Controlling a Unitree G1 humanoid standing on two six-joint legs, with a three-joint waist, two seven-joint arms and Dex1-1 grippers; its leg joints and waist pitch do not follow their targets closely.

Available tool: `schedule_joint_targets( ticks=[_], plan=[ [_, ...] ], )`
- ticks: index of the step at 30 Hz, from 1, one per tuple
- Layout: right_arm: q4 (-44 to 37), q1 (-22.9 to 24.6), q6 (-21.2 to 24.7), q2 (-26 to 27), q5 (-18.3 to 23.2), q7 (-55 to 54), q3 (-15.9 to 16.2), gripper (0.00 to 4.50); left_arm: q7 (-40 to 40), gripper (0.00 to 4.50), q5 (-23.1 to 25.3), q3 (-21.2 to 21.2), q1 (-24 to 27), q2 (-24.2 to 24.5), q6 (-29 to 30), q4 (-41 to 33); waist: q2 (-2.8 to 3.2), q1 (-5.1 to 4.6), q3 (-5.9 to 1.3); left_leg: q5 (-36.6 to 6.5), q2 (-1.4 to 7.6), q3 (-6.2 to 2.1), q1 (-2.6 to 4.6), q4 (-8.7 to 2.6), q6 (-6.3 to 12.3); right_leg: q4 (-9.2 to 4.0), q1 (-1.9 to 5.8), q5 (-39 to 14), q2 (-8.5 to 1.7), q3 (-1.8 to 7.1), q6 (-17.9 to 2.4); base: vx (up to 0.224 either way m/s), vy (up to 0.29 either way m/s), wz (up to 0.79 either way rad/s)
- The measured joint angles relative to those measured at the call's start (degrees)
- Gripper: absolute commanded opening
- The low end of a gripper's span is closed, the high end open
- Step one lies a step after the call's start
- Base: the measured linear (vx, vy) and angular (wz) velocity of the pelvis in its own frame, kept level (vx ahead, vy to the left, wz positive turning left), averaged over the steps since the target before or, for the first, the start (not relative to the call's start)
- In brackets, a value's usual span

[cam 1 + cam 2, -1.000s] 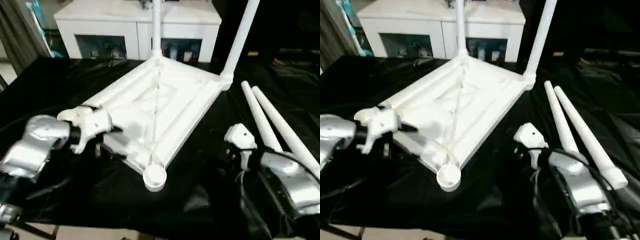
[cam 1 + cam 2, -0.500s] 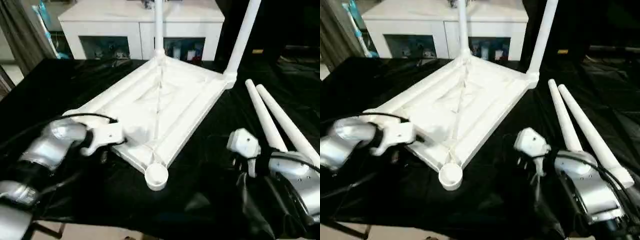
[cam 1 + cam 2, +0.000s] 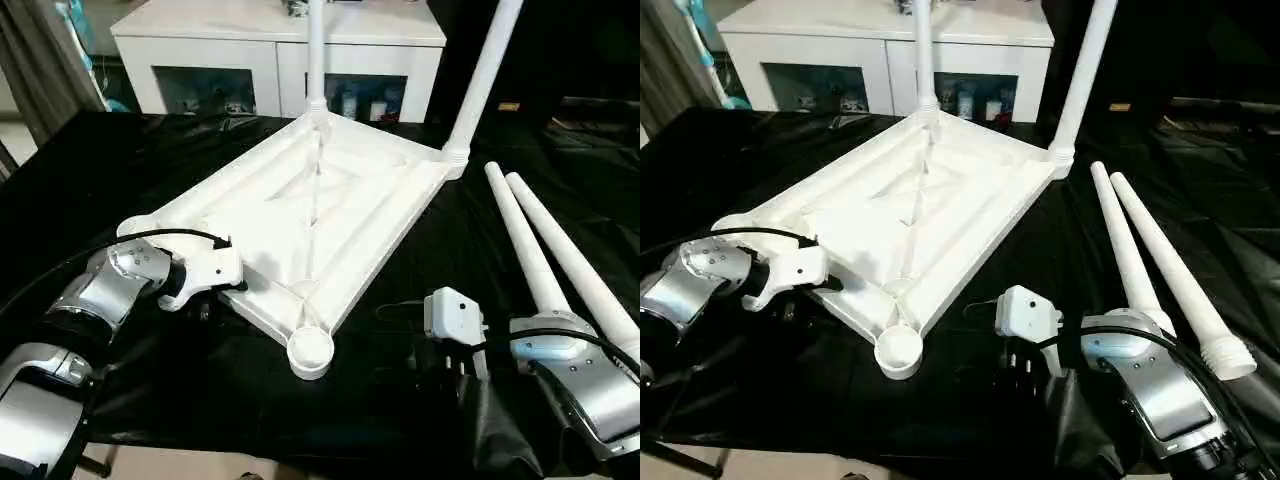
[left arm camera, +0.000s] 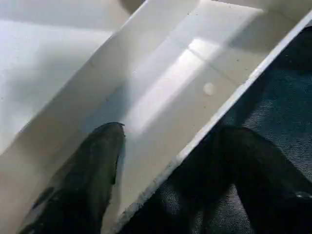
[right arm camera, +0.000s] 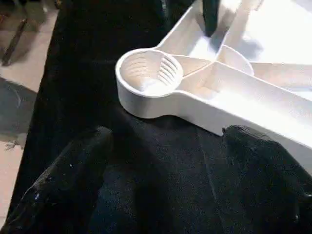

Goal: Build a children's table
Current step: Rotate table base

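On black cloth (image 3: 120, 170): table top (image 3: 300, 210), empty socket (image 3: 310, 352).

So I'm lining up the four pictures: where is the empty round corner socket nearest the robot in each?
Left eye view: empty socket, low, left of centre.
Right eye view, same corner, further left.
Left wrist view: no socket; a rim of the tabletop.
Right wrist view, upper left.
Shared landmark: the tabletop's near edge.
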Motion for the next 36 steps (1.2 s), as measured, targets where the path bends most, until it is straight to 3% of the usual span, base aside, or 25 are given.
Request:
schedule_joint_targets(
  ticks=[6, 9, 16, 25, 29, 36],
  plan=[
    [0.09, 0.23, -0.65, -0.66, -0.11, 0.53, 0.06, 4.04, -2.88, 2.93, 0.04, -0.19, -0.68, -1.34, 0.12, 0.32, -0.07, 0.33, -0.01, -0.01, 0.0, 0.06, -0.01, 0.0, 0.02, -0.03, -0.01, 0.0, -0.02, 0.03, 0.0, 0.0, 0.0, 0.0],
    [0.3, 0.22, -0.84, -0.62, -0.16, 0.52, 0.08, 4.04, -3.48, 2.68, 0.61, -0.89, -1.38, -2.01, 0.0, 0.45, 0.18, 0.73, 0.06, -0.13, 0.02, 0.06, 0.01, -0.01, -0.21, 0.03, -0.02, 0.0, -0.01, 0.02, 0.0, 0.0, 0.0, 0.0],
    [0.47, 1.52, -1.28, -0.25, -0.12, -0.21, 0.06, 4.04, -5.12, 2.21, 1.69, -2.02, -1.74, -2.77, -0.15, -0.04, 1.42, 0.94, -0.01, -0.14, 0.04, 0.06, 0.02, -0.01, -0.22, 0.02, -0.01, 0.01, -0.01, -0.01, -0.02, 0.0, 0.0, 0.0],
    [-0.52, 2.95, -1.34, -0.72, 1.93, 0.42, -0.16, 4.04, -8.89, 1.46, -1.12, -1.72, 1.0, -3.57, 4.01, -5.05, 1.59, 0.97, -0.02, -0.13, 0.05, 0.07, 0.05, -0.01, -0.23, 0.05, 0.01, 0.01, -0.01, -0.01, -0.02, 0.0, 0.0, 0.0],
    [0.04, 2.89, -1.51, -0.68, 1.94, 0.07, -0.57, 4.04, -9.93, 1.35, -2.08, -1.45, 3.89, -3.57, 8.17, -11.04, 1.59, 0.79, -0.02, -0.14, 0.06, 0.1, 0.04, -0.01, -0.23, 0.03, 0.0, 0.01, -0.01, 0.01, -0.02, 0.0, 0.0, 0.0],
    [3.29, 1.04, -2.38, 0.61, 1.12, -3.27, -2.25, 4.04, -7.93, 0.89, -5.5, 0.96, 12.17, -2.91, 21.92, -26.24, 1.57, 0.07, -0.03, -0.13, 0.1, 0.14, 0.07, -0.01, -0.22, 0.05, -0.04, 0.01, -0.01, -0.01, -0.03, 0.0, 0.0, 0.0]
  ],
)
